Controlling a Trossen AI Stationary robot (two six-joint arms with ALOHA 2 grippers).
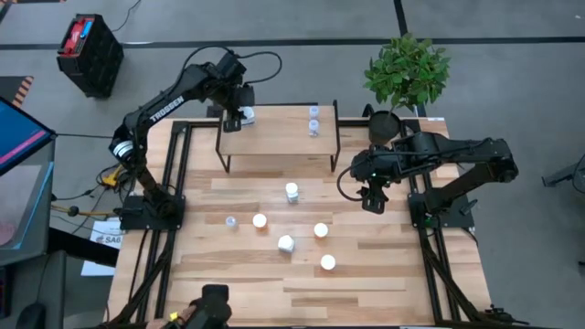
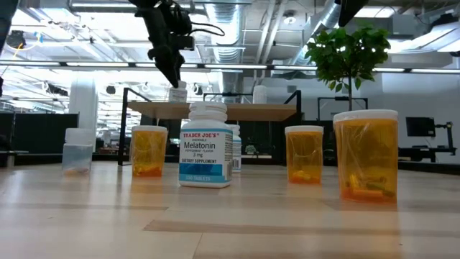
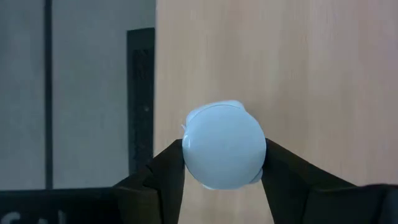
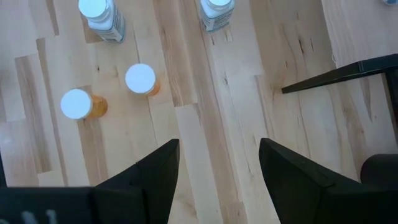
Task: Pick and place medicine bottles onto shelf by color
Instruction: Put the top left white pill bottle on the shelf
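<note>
The shelf stands at the table's far middle. My left gripper is over the shelf's left end, shut on a white bottle, also seen in the low view. Two clear bluish bottles stand on the shelf's right part. On the table stand two white bottles, three orange ones and a clear one. My right gripper is open and empty, above the table right of the bottles. My left gripper pinches the white bottle between its two fingers, one on each side of its top part. The fingers come from above, pointing down. The bottle is upright, its base at the shelf's top board; whether it rests there I cannot tell.
A potted plant stands at the far right corner, behind my right arm. The shelf's black legs reach the table near my right gripper. Bare tabletop lies along the near edge.
</note>
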